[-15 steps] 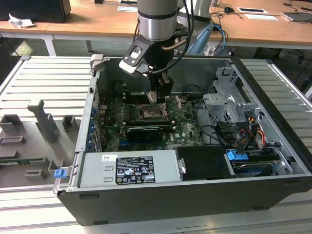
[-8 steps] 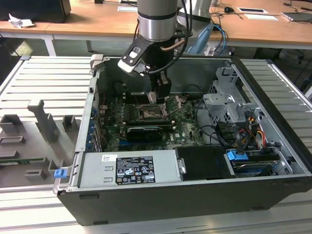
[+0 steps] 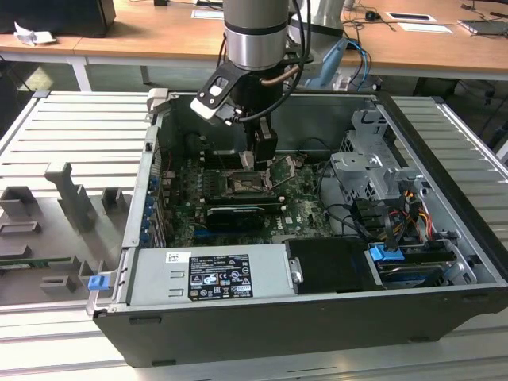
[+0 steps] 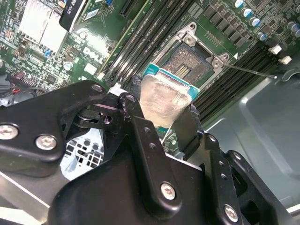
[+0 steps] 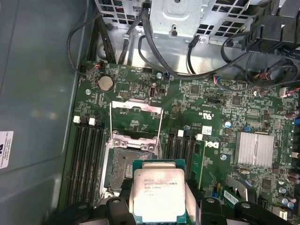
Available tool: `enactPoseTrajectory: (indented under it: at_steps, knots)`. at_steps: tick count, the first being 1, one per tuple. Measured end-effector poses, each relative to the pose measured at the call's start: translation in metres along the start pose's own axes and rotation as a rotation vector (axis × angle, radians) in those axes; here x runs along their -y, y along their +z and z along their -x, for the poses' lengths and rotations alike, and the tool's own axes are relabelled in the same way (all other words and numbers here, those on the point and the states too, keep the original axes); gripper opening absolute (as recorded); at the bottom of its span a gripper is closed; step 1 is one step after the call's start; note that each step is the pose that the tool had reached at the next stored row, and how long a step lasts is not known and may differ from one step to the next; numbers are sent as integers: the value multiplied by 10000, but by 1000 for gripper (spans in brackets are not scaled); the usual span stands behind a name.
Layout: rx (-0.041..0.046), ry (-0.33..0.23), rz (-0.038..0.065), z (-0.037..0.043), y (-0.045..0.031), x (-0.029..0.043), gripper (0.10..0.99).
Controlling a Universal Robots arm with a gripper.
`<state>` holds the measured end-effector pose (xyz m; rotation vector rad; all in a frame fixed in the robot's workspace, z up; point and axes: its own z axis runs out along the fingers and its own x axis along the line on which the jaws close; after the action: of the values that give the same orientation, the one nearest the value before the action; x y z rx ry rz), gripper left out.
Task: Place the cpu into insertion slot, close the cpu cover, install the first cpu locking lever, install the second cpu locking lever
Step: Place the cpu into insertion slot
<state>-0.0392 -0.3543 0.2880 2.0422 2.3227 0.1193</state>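
I hold the square, silvery-topped cpu (image 5: 159, 192) clenched edgewise in my black gripper (image 5: 162, 205), just above the dark recessed insertion slot (image 5: 125, 168). The thin metal cpu cover (image 5: 136, 119) is hinged open beside it on the green motherboard (image 5: 225, 108).

In the exterior view your arm (image 3: 254, 36) is cut off by the top edge. The gripper (image 3: 264, 155) hides the board (image 3: 302, 202) behind it, and whatever it grips there is too small to tell. In the first wrist view the cpu (image 5: 159, 194) runs off the bottom edge and covers the near corner of the slot (image 5: 123, 164). In the second wrist view the cpu's lower edge shows between the gripper's black fingers, and the cpu blocks part of the slot's rim. You can see where the fingers (image 4: 188, 125) meet the cpu's edges.
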Motion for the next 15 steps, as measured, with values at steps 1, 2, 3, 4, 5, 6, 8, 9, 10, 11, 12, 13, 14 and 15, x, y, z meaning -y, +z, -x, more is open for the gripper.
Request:
enactPoseTrajectory:
  at_steps: [1, 2, 3, 4, 5, 6, 8, 9, 10, 11, 12, 13, 14, 15]
  knots:
    - [10, 0, 1, -1, 5, 0, 529]
    - [25, 0, -3, 0, 6, 0, 529]
    - [30, 31, -2, 0, 7, 1, 529]
    - [35, 99, 0, 0, 9, 0, 529]
    - [49, 269, 3, -1, 11, 1, 529]
    - [74, 548, 7, -1, 16, 1, 529]
    - [116, 1012, 12, -3, 35, 3, 529]
    - [123, 1108, 15, -4, 46, 3, 529]
    - [126, 1124, 14, -4, 54, 4, 529]
    - [127, 1129, 14, -4, 57, 4, 529]
    - [127, 1133, 14, -4, 65, 5, 529]
    - [128, 1135, 14, -5, 69, 5, 529]
    - [128, 1136, 13, -7, 74, 6, 529]
    - [127, 1136, 14, -18, 84, 5, 529]
